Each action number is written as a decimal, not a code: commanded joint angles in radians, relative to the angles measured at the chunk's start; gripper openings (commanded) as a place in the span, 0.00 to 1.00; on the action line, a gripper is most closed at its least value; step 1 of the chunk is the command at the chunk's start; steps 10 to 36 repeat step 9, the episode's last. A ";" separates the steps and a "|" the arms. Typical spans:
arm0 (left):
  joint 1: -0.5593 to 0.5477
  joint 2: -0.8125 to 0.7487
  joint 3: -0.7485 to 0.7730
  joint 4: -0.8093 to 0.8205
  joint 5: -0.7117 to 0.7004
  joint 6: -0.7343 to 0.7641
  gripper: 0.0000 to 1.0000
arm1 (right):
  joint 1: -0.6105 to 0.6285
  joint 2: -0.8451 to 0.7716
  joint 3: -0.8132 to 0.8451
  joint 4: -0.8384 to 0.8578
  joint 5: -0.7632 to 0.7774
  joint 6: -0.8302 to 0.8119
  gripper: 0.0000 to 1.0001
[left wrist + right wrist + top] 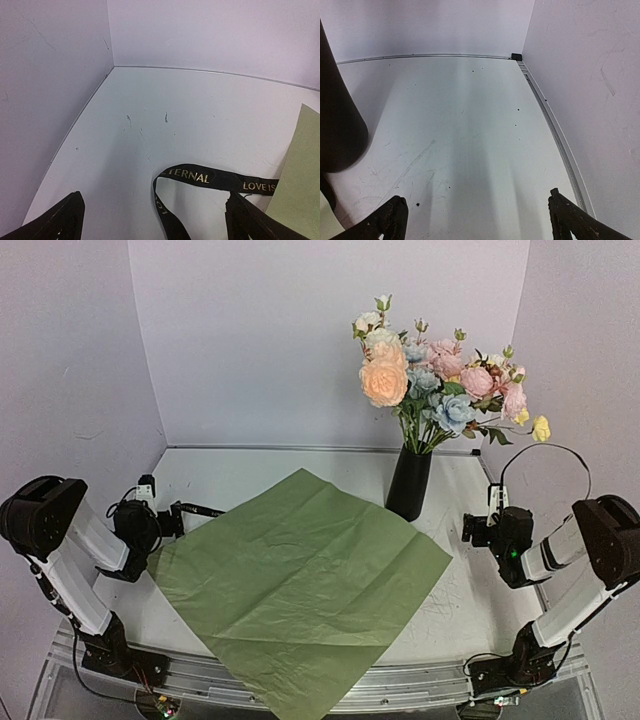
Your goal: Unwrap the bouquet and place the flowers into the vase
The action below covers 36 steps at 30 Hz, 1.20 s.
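- Flowers (440, 380) stand in the black vase (409, 483) at the back of the table (250, 475), right of centre, with peach, pink, blue, cream and yellow blooms.
- Unfolded and flat, the green paper (300, 580) covers the middle of the table, one corner near the foot of the vase.
- A black ribbon (200, 177) with gold lettering lies loose beside the paper's left edge.
- Over that ribbon, the left claw (155, 217) is spread wide and grips nothing.
- Just right of the vase, the right claw (475, 217) is also spread wide and empty, low over bare table.
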State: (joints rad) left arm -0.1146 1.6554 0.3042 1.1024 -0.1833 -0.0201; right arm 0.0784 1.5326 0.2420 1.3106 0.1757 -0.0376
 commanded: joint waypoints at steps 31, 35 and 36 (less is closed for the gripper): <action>0.013 0.007 0.012 0.048 0.032 -0.004 1.00 | -0.001 -0.011 0.026 0.139 0.001 0.009 0.98; 0.013 0.007 0.012 0.048 0.032 -0.004 1.00 | -0.001 -0.011 0.026 0.139 0.001 0.009 0.98; 0.013 0.007 0.012 0.048 0.032 -0.004 1.00 | -0.001 -0.011 0.026 0.139 0.001 0.009 0.98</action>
